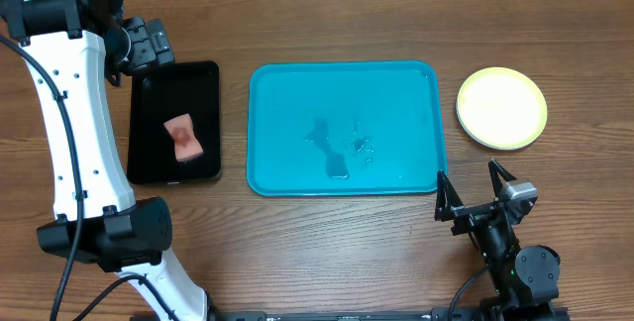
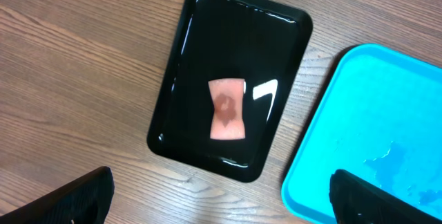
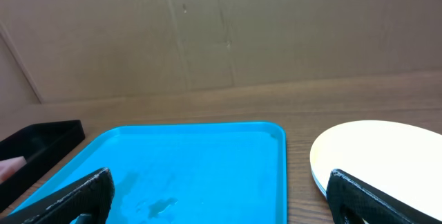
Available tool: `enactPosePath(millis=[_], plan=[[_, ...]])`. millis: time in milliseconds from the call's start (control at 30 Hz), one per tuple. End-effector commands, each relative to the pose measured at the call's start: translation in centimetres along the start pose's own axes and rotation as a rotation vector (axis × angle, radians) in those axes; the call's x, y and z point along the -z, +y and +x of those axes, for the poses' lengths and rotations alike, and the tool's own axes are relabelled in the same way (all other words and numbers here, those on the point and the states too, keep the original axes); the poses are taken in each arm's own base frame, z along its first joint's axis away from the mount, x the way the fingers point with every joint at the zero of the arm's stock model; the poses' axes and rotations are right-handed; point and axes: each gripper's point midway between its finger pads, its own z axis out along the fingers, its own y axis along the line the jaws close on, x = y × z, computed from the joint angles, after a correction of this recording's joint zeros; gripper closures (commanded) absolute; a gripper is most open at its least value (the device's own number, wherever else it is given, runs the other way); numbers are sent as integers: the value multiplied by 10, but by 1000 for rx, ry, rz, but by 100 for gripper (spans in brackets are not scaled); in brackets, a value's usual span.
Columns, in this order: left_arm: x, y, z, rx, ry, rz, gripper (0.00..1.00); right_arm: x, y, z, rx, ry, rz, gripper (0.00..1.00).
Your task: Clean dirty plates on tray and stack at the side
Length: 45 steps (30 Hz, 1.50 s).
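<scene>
The plates (image 1: pixel 500 108) are seen stacked on the desk, right of the tray (image 1: pixel 297 93). From left: a pink stained sponge (image 1: pixel 183 138) is held in a black tray (image 1: pixel 154 93); wet patches (image 1: pixel 337 158) are seen in the turquoise tray. Both the left end effector (image 2: pixel 221 207) and the right end effector (image 1: pixel 471 190) are spread, nothing gripped.

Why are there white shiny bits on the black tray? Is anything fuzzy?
Left wrist view: light bounces off the glossy black tray, making white glare beside the sponge. Overhead view: sharp all over, wet-looking patches on the blue tray look darker. Right wrist view: the close-up fingers look dark and soft.
</scene>
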Motion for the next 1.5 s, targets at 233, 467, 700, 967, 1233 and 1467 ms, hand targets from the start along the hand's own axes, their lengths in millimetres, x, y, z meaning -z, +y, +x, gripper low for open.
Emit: enactPosePath(millis=[233,467,700,967,1233,1467], plan=[[12,6,-1,-45,-44,-62,0,0,-1,2,1,-5,4,0],[82,-15,-11,-84,-312,-4,0,0,-1,2,1,-5,4,0],[155,-45,-12,-139,-630,141,0,0,-1,2,1,-5,4,0],[138,-31,36,-116,-761,210,0,0,-1,2,1,-5,4,0],[76,-24,110,-162,-904,322,0,0,-1,2,1,-5,4,0],[30,-16,147,-176,-1078,366,0,0,-1,2,1,-5,4,0]])
